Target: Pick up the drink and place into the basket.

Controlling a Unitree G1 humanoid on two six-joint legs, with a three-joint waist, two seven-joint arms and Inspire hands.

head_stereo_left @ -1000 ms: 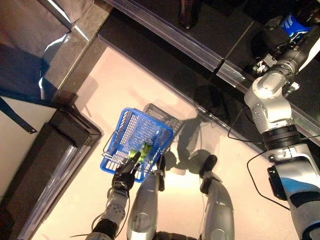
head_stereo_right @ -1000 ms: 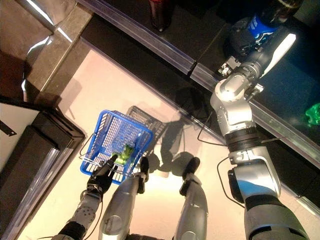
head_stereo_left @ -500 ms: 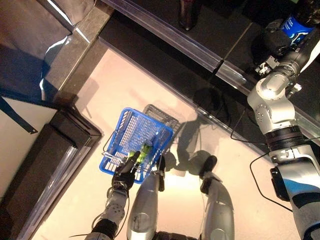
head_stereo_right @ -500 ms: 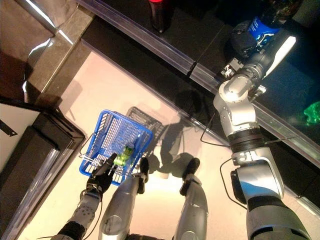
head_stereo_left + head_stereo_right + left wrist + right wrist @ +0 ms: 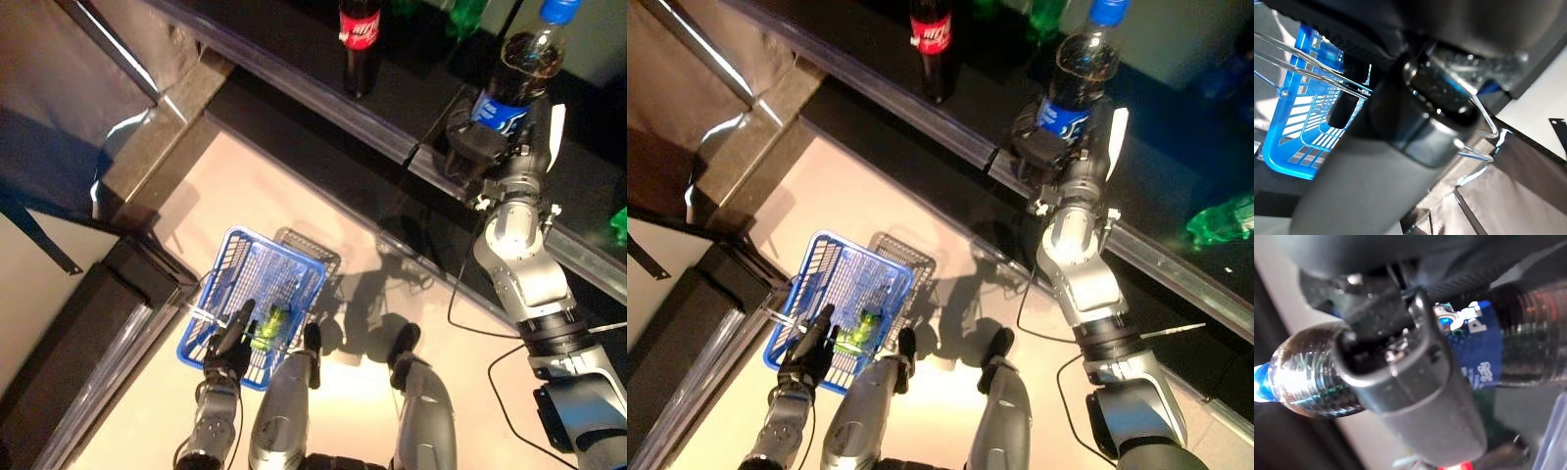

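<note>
My right hand (image 5: pixel 480 147) is shut round a dark cola bottle (image 5: pixel 511 76) with a blue label and blue cap, held upright over the dark shelf's front edge. The right wrist view shows the thumb (image 5: pixel 1420 396) across the bottle's blue label (image 5: pixel 1484 362). Low on the left, the blue plastic basket (image 5: pixel 217 289) hangs above the pale floor, and my left hand (image 5: pixel 227 348) grips its wire handle (image 5: pixel 1479 112). A small green bottle (image 5: pixel 269 323) lies inside the basket.
A red-labelled cola bottle (image 5: pixel 359 39) stands on the dark shelf (image 5: pixel 294 39), with green bottles (image 5: pixel 1220 215) further right. A shiny rail (image 5: pixel 323 108) edges the shelf. A dark cabinet (image 5: pixel 88 323) flanks the basket on the left.
The whole view has shifted, showing more of the shelf. My right hand with the cola bottle has come left and nearer along the shelf edge. The left hand still holds the basket.
</note>
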